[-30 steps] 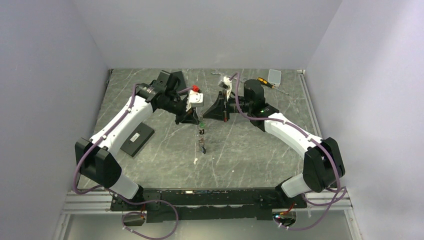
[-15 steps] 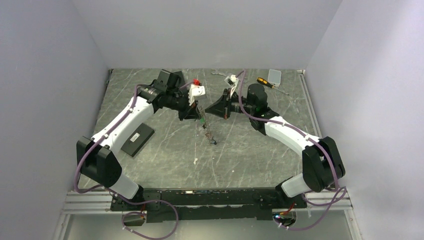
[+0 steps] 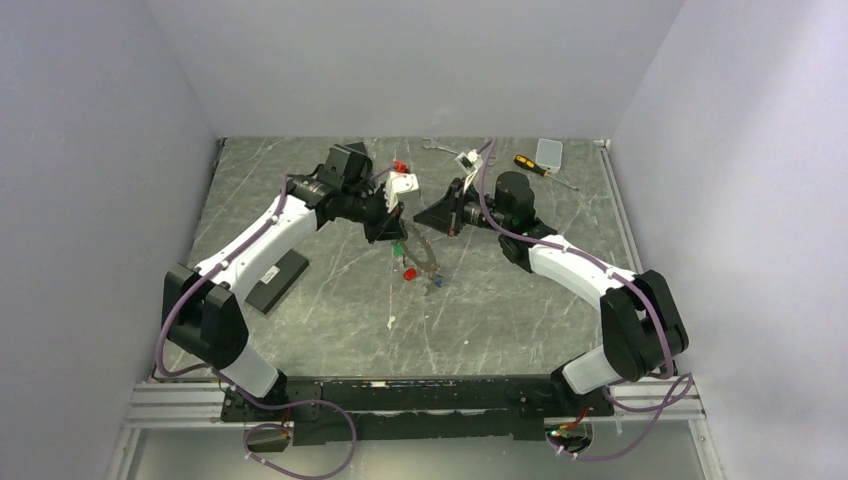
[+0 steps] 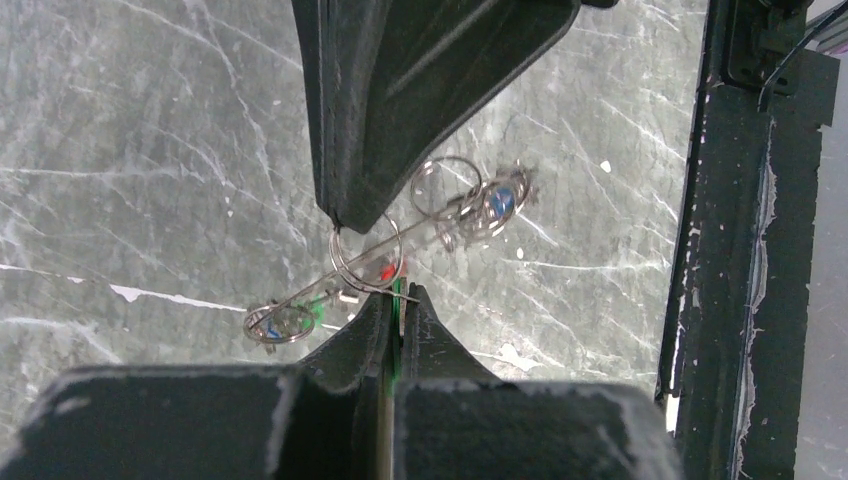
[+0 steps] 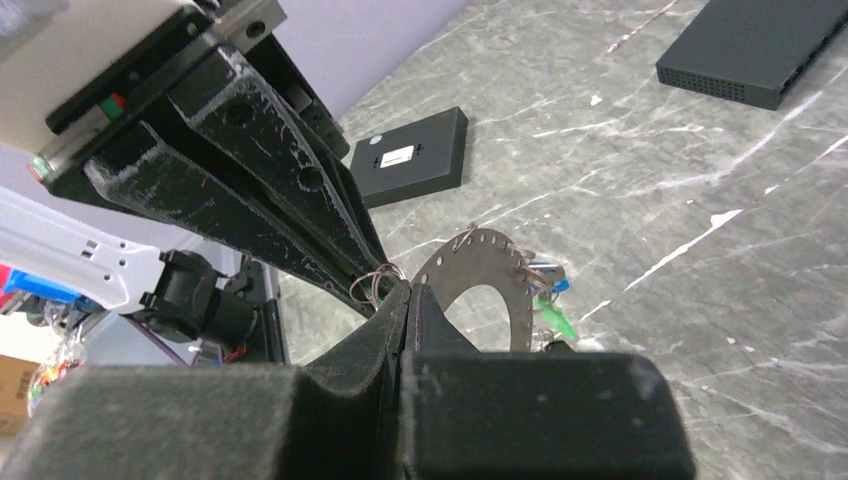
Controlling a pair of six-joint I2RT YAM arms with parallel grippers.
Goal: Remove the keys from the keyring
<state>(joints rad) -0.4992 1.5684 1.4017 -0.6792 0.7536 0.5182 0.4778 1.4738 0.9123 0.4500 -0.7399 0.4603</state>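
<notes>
**A:** Keyring (image 5: pixel 475 258), that thin flat grey metal ring with the hollow middle: where is it? Work down from the big things.

**B:** Biggest is the grey marbled table (image 3: pixel 500 320). Over it reach two white-and-black arms, the left arm (image 3: pixel 250 235) and the right arm (image 3: pixel 575 265), bent inward so their tips meet above mid-table. A flat black rectangular box (image 3: pixel 275 280) lies on the table beside the left arm, well apart from the action.

**A:** And the ring?

**B:** It hangs right under that meeting point, slanting down toward the near side. I can't tell whether its low end touches the table.

**A:** Who has hold of it?

**B:** The left gripper (image 4: pixel 395 293) is pinched almost flat, with a thin green sliver between its fingers. I can't say if that is a tag or the ring's rim. The right gripper (image 5: pixel 407 290) is also pressed closed, tip against a loop at the ring's edge; what it pinches is hidden.

**A:** Why tip to tip?

**B:** I'd judge one anchors the bunch while the other works a loop loose. Lifting lets the rest dangle clear.

**A:** The keys?

**B:** Small metal keys (image 3: pixel 408 272) with red, green and blue plastic tags hang on the ring by little wire split rings (image 4: pixel 465 208).
</notes>
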